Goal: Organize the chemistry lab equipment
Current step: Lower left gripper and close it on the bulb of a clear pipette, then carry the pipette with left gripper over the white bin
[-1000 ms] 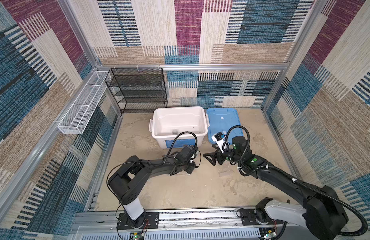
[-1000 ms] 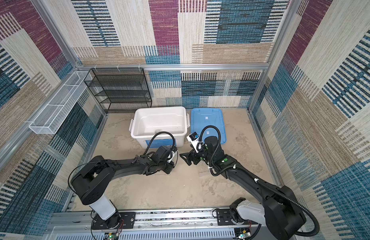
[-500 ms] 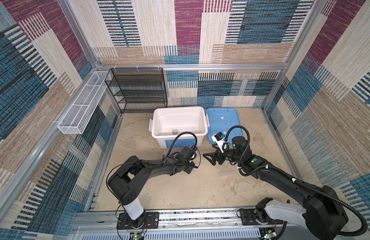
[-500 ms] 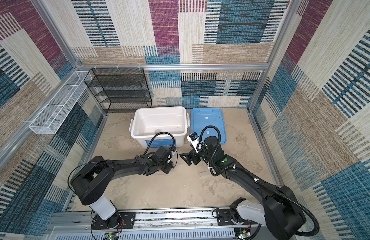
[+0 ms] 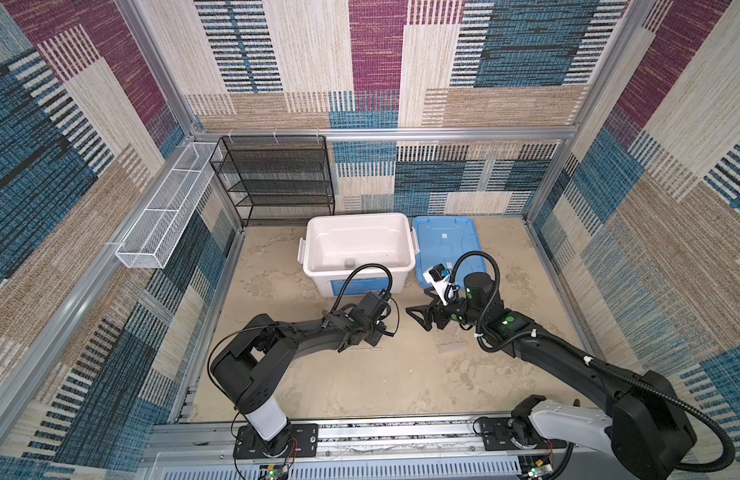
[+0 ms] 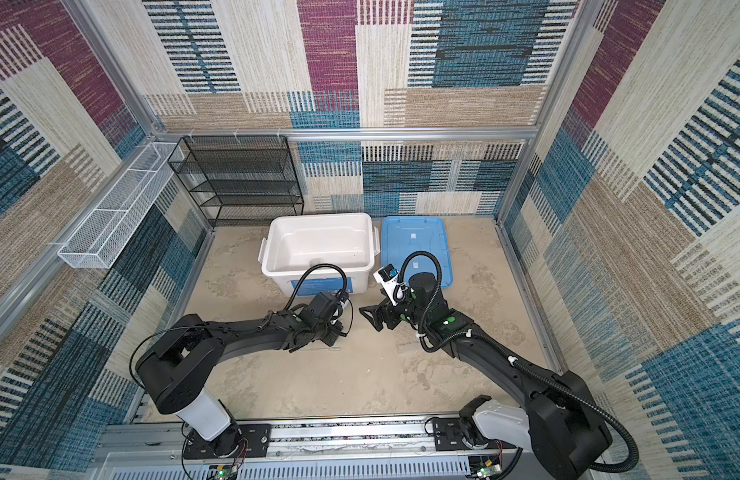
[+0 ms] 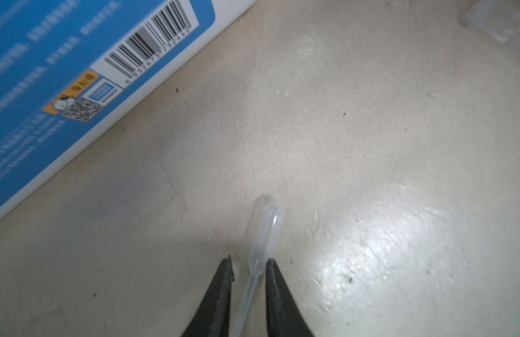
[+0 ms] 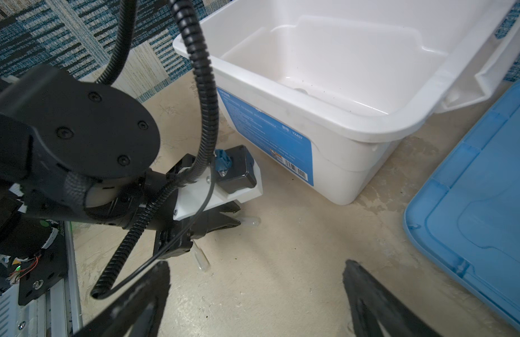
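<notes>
Clear thin plastic pipette (image 7: 266, 233) is lying on the beige tabletop (image 7: 369, 146), straddled by your left claw (image 7: 249, 259) standing narrowly parted, not pinching, so one jaw touching first is risking flicking it aside, your right claw (image 8: 256, 262) hanging wide open, empty.

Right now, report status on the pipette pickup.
Left gripper straddling clear pipette, not yet clamped. Right gripper open, empty. White bin alongside, not blocking.

At the centre of the frame a white bin (image 5: 356, 217) stood with a blue lid (image 5: 443, 237) just right of it. Below them the left gripper (image 5: 374, 336) and the right gripper (image 5: 416, 320), its jaws spread, faced each other.
</notes>
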`<state>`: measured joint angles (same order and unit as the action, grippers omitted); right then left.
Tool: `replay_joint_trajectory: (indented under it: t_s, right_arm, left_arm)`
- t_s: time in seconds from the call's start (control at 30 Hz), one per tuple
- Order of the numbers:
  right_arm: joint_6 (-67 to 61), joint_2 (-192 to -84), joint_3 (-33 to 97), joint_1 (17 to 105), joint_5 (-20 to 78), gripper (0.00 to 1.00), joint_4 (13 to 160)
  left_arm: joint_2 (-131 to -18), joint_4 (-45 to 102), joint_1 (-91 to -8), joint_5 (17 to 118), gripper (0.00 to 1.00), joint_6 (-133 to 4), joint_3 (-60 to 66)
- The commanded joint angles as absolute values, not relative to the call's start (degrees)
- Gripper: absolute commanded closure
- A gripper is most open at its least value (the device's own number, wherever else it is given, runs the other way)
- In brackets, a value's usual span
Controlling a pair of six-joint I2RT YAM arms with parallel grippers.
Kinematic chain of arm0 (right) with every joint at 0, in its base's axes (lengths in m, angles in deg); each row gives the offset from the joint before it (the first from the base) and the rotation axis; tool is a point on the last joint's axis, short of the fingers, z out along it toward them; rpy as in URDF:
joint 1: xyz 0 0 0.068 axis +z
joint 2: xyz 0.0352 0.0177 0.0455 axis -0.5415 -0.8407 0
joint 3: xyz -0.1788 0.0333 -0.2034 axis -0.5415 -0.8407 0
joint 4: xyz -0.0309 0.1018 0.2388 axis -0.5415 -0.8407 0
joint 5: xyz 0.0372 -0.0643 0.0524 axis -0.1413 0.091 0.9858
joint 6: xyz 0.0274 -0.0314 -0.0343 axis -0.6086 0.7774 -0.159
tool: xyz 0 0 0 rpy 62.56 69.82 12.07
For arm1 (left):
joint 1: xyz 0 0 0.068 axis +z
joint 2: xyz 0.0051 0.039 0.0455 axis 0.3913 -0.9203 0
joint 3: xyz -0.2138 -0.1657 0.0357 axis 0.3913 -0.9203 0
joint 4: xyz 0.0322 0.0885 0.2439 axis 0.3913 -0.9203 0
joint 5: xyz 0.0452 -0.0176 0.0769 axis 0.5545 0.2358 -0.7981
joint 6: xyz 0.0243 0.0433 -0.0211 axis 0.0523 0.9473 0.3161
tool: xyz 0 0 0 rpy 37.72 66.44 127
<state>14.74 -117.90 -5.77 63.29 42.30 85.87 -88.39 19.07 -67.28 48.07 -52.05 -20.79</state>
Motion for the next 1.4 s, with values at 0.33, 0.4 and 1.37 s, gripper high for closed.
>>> replay_joint_trajectory:
  t_s: [0.33, 0.4, 1.37]
  right_arm:
    - [14.2, -118.5, -5.5, 63.4, 41.3, 0.06, 87.7]
    - [14.1, -118.5, -5.4, 63.4, 41.4, 0.06, 87.8]
    - [13.2, -111.6, -0.7, 63.0, 24.5, 0.05, 95.1]
  left_arm:
    - [-90.1, 19.6, -67.2, 50.4, 0.85, -53.6, -20.2]
    - [-88.8, 19.2, -67.2, 50.0, 0.86, -54.1, -20.1]
    - [-78.0, 1.0, -65.9, 59.2, 0.94, -66.5, 9.9]
